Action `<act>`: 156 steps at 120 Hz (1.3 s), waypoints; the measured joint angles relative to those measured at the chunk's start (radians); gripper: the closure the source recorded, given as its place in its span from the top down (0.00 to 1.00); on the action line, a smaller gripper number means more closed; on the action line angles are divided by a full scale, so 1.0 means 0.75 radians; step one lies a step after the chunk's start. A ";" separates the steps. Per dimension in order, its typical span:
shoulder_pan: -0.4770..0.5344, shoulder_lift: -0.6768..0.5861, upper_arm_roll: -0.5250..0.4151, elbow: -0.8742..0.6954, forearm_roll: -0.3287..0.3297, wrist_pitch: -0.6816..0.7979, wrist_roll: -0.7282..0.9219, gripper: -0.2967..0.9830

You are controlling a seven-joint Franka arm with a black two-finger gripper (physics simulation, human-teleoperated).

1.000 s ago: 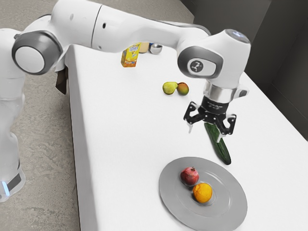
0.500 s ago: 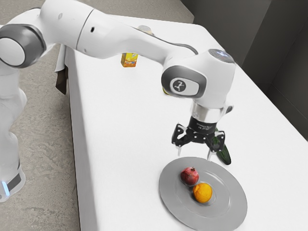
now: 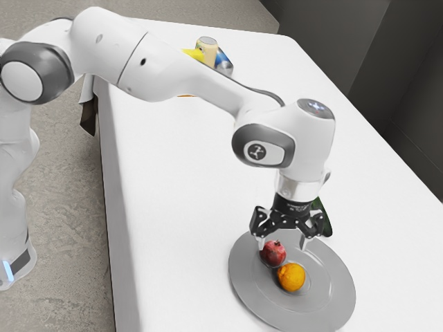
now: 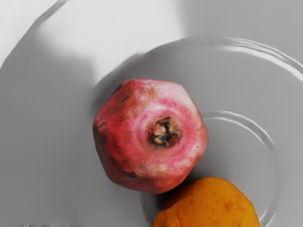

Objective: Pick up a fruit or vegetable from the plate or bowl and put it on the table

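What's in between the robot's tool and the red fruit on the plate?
Nothing, just air: the wrist view looks down on the red fruit with nothing covering it beneath the open tool.

On the exterior view's clock face, the pomegranate [image 3: 273, 254] has the orange [image 3: 291, 278] crowding it at 5 and bare plate [image 3: 327, 285] at 9. Past the plate's rim, the cucumber [image 3: 328, 227] obstructs 1; open table [image 3: 180, 207] lies at 9.

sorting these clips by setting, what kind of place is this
Probably a simulated dining or tabletop test space: a long white-covered table, a grey plate holding a pomegranate and an orange, and a robot arm reaching over it.
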 joint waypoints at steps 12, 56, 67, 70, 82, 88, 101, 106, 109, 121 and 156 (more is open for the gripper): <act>-0.016 0.025 0.000 0.003 -0.001 0.018 -0.033 0.77; -0.014 0.110 0.010 0.065 0.001 0.035 -0.111 0.77; -0.019 0.131 0.010 0.100 0.001 0.034 -0.122 0.77; -0.020 0.136 0.010 0.105 0.001 0.034 -0.125 0.77; -0.020 0.160 0.010 0.112 0.000 0.033 -0.136 0.77; -0.021 0.171 0.010 0.113 0.000 0.033 -0.140 0.77; -0.022 0.210 0.010 0.128 -0.002 0.033 -0.149 0.77; -0.023 0.218 0.010 0.136 -0.001 0.033 -0.152 0.77; -0.023 0.224 0.010 0.143 -0.001 0.033 -0.154 0.77; -0.029 0.241 0.010 0.169 -0.001 0.032 -0.160 0.77; -0.043 0.286 0.008 0.204 -0.003 0.033 -0.173 0.77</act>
